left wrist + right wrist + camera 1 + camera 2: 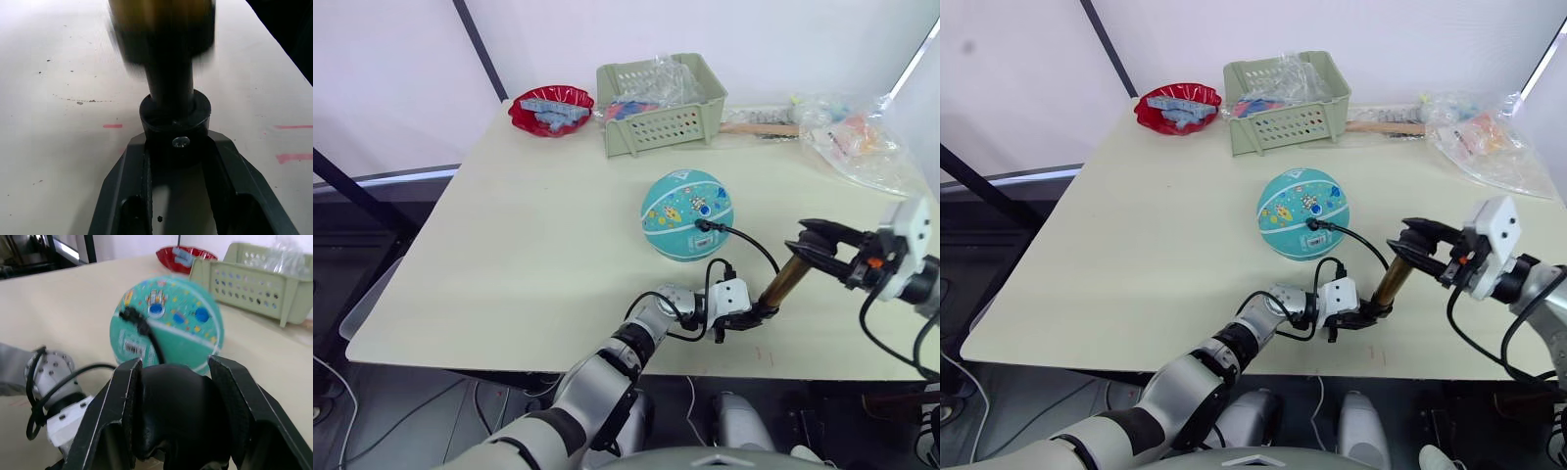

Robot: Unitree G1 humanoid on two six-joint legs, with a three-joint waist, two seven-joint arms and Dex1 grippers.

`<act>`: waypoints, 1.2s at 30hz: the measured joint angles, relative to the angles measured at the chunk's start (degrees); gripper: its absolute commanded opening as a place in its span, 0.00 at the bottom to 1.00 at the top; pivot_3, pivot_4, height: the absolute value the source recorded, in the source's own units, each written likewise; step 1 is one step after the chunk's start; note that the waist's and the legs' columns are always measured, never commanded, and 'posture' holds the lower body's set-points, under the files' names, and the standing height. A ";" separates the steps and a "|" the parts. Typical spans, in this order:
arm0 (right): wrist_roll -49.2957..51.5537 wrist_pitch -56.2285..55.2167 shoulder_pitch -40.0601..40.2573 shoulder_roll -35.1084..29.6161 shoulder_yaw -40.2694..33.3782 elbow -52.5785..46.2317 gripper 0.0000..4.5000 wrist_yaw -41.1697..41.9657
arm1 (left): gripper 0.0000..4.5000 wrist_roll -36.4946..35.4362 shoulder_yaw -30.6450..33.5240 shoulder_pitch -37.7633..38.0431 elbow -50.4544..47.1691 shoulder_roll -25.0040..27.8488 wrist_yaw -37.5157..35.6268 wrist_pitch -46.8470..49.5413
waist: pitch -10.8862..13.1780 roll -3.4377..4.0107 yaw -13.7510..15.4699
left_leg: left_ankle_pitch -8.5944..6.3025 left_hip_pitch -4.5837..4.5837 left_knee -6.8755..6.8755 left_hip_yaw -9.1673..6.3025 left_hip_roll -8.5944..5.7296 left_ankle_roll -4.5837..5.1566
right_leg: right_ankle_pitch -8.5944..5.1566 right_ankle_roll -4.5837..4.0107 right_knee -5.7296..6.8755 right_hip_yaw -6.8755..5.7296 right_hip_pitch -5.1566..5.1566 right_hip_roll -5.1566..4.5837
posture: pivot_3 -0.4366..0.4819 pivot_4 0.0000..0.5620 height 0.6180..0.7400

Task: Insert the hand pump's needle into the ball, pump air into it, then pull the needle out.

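1. The ball (166,328) carries a white barcode label with black bars, just below the point where the black hose fitting meets it; its digits cannot be made out.
2. Cartoon prints on the ball: no legible wording.
3. No other readable text, brand or number.

Colour rundown: the ball (686,214) is teal with thin white stripes, dotted with little cartoon prints in blue, orange, yellow and red, plus a small white barcode label. The hand pump (785,278) has a gold-bronze barrel, a black foot and black handle, and its hose (752,241) is black too. Both grippers have black fingers, with white housings at the wrists. The table (509,245) is a pale cream-beige with a few faint red marks. At the back there's a glossy red bowl (551,109) holding something light blue, and a sage-green perforated basket (661,103).
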 measured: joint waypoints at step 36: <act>9.99 4.35 -5.31 -6.48 -11.11 -0.26 0.36 2.34 | 0.21 0.10 -0.01 -0.15 0.28 0.21 0.24 0.20 | -0.05 -0.18 -0.14 | 0.00 0.17 0.00 0.06 0.00 0.00 | -0.07 0.14 0.01 0.00 0.14 -0.05 | 0.48 0.27 1.00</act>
